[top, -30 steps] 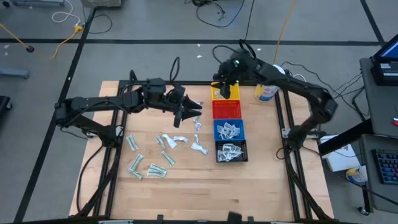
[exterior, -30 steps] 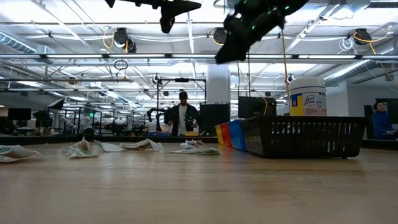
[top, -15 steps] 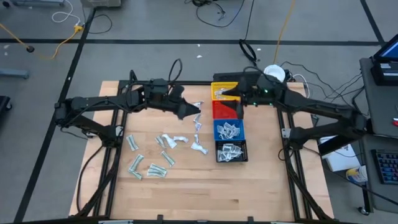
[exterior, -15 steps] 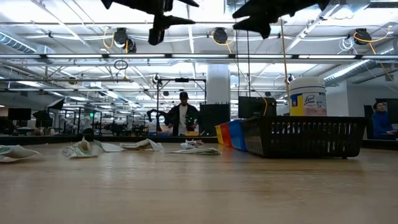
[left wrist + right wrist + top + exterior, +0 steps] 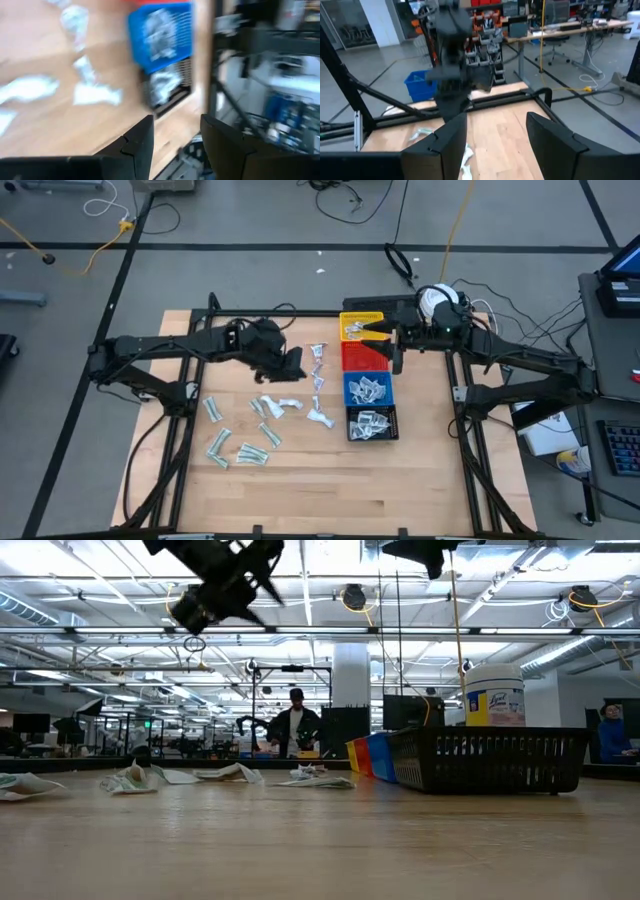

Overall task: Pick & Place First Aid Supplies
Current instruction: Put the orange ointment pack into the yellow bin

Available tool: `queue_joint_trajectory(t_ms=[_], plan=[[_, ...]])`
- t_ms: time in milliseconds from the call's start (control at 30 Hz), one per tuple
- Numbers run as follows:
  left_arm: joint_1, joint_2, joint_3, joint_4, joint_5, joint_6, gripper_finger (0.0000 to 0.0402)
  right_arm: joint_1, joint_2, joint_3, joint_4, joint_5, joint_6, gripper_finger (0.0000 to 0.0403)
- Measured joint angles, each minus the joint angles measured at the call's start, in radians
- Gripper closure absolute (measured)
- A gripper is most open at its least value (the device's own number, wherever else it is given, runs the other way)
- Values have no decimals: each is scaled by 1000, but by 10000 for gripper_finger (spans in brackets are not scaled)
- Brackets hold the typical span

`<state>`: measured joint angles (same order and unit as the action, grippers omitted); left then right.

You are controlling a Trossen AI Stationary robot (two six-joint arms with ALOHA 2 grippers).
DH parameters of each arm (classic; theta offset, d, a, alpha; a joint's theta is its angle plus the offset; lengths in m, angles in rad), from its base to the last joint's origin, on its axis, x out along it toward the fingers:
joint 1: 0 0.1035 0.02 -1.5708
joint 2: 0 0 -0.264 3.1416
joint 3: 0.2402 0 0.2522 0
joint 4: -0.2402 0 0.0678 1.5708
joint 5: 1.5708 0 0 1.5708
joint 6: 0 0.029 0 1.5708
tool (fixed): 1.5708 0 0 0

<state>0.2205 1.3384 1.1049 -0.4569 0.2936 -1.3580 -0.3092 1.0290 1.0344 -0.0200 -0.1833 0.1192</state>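
Packets (image 5: 262, 406): small flat first aid supplies, white and pale green, scattered loose on the wooden table (image 5: 300, 490) to the left of the row of bins. One group lies close together near the blue bin; a few pale green long wrappers (image 5: 218, 445) lie farther out toward the table's front left. Two or three white packets (image 5: 318, 365) lie just beside the red bin. More packets lie inside the yellow, blue and black bins.

Bins: four in one row, touching end to end. Yellow bin (image 5: 360, 326) at the far end, then red bin (image 5: 364, 357), blue bin (image 5: 368, 389), black bin (image 5: 371, 423) nearest the table's front.

Left gripper (image 5: 292, 367): raised above the table, left of the red bin and above the scattered packets. In its wrist view the two dark fingers (image 5: 140, 145) stand apart with a clear gap, nothing between them.

Right gripper (image 5: 372, 332): raised at the right edge of the yellow and red bins, pointing across them. Its fingers (image 5: 451, 137) stand well apart, nothing held.

White jar (image 5: 493, 694): yellow label, upright on the table behind the black bin in the low view.

Person (image 5: 293, 725): standing in the room beyond the table.
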Motion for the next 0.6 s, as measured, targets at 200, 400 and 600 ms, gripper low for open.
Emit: queue_joint_trajectory(t_ms=[200, 400, 600], plan=[[-37, 21, 0, -226, 12, -67, 236, 0, -8, 0, 34, -1, 9, 202], [-68, 74, 1, -213, -67, -163, 236, 0, -62, 0, 45, -48, 34, 202], [-78, 243, 139, -265, -145, -211, 236, -1, -130, 0, 30, -136, 24, 202]])
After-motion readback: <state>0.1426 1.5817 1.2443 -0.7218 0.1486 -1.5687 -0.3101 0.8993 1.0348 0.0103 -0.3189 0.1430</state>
